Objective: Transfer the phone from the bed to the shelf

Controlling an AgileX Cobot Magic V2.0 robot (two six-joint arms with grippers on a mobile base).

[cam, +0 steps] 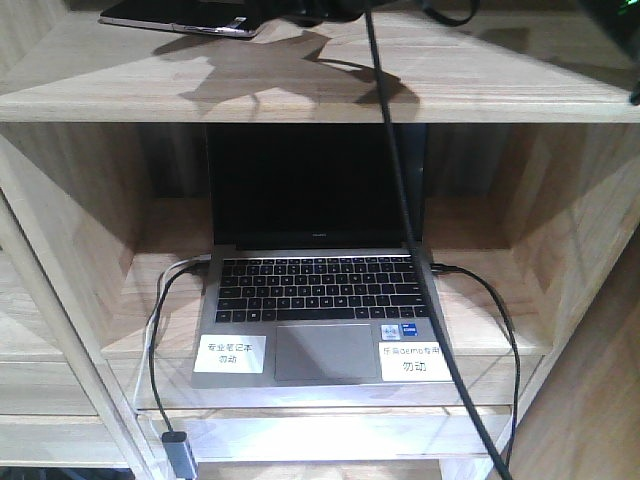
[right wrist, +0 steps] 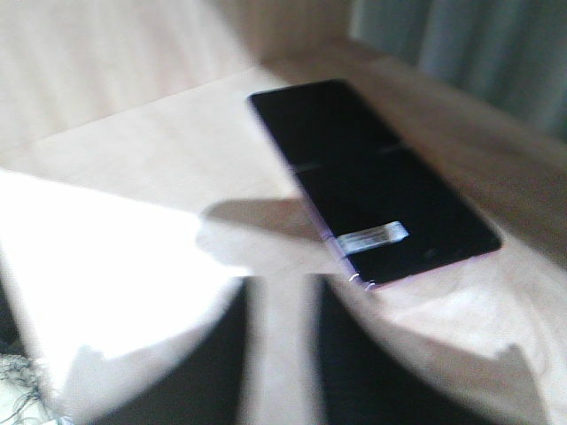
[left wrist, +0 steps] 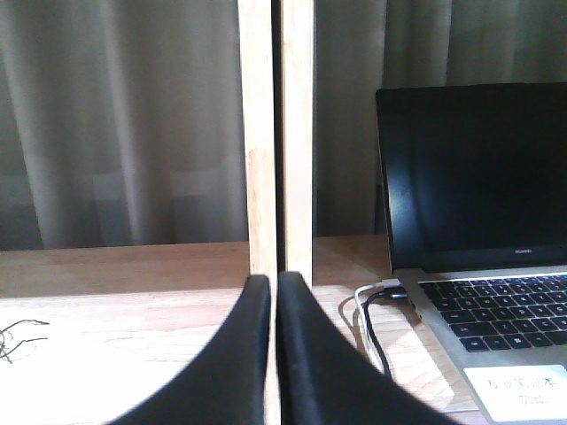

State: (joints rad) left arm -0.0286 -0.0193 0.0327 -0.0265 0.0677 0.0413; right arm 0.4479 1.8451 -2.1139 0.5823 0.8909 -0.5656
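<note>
Pale wood boards of the shelf [cam: 300,80] fill our front view, with a laptop [cam: 320,290] standing open in the lower bay. We see the phone [right wrist: 372,181] lying flat on the top board, at its far left in the front view; it seems placed there as the task asks. Our right gripper [right wrist: 283,354] sits just near of it, its fingers a little apart, holding nothing and not touching the phone. Our left gripper [left wrist: 273,292] is nearly closed and empty, beside the laptop.

laptop [cam: 320,270] fills lower bay, top shelf [cam: 480,70] board open beside phone [cam: 180,18]
</note>
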